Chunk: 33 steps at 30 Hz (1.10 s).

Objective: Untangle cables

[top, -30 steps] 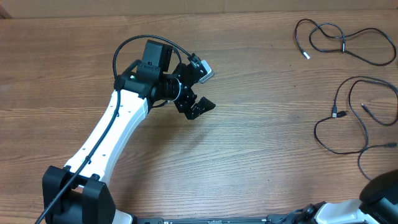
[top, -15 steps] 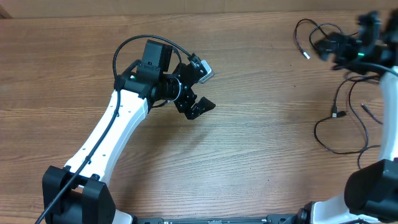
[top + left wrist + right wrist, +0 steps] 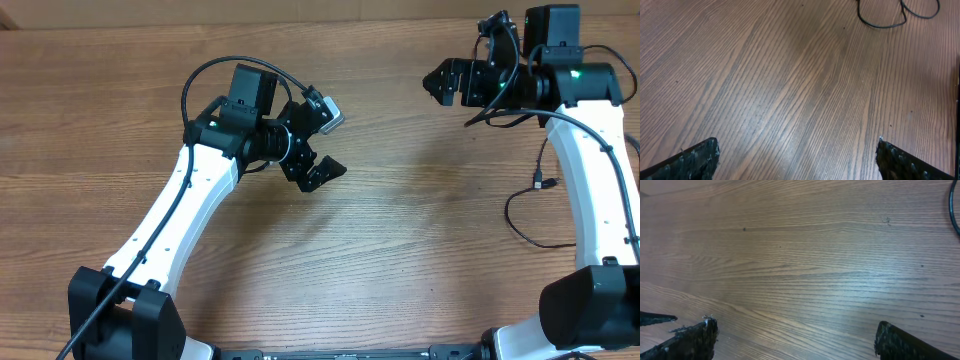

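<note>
Overhead, left jaws wide open, empty, over middle of table (image 3: pixel 420 250), right jaws open, empty, upper right, cables (image 3: pixel 509 212) at right edge, left wrist, cable loop (image 3: pixel 882 26) far ahead of jaws, right wrist, cable arc (image 3: pixel 953 215) outside jaws, upper right

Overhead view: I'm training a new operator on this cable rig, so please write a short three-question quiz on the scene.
1. True or false: the left end effector is gripping one of the thin black flexible cables.
2. The cables lie: A) under the left end effector; B) beside the white right arm; C) midway between both end effectors.
3. Fill in: the right end effector has its jaws ____, with nothing between them.
Key: 1 false; 2 B; 3 open.
</note>
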Tool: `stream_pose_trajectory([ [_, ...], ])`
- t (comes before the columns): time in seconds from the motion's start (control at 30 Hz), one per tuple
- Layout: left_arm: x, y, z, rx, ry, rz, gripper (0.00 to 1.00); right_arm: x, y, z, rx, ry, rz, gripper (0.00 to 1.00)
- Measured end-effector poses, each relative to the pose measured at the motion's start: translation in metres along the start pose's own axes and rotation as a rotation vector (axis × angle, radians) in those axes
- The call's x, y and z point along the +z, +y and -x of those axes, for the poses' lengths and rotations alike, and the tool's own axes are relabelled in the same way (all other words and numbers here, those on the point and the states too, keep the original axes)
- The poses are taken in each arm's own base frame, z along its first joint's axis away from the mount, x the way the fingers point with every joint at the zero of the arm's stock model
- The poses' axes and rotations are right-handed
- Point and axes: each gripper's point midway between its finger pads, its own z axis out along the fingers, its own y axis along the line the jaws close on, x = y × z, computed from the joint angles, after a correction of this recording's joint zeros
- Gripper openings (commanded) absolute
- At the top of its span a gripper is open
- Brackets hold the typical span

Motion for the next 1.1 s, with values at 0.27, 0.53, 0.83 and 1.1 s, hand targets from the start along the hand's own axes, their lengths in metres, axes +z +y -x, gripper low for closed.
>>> stream_pose_trajectory([
  [0.27,0.0000,0.0000,-0.0001,0.000,0.000,0.000,1.00,-0.0001,-0.0004,0.0001,0.001,0.000,-0.001,1.00],
  [0.53,0.0000,0.0000,-0.0001,0.000,0.000,0.000,1.00,-0.0001,-0.0003,0.0000,0.000,0.000,-0.001,1.00],
  [0.83,0.0000,-0.0012,-0.0036,-0.011,0.014,-0.003,1.00,-0.0001,-0.0004,0.0001,0.000,0.000,-0.001,1.00],
  [1.1,-0.0002,0.0009,-0.0072,-0.062,0.033,0.015,1.00,-0.0001,-0.0010,0.0001,0.001,-0.001,-0.004,1.00],
])
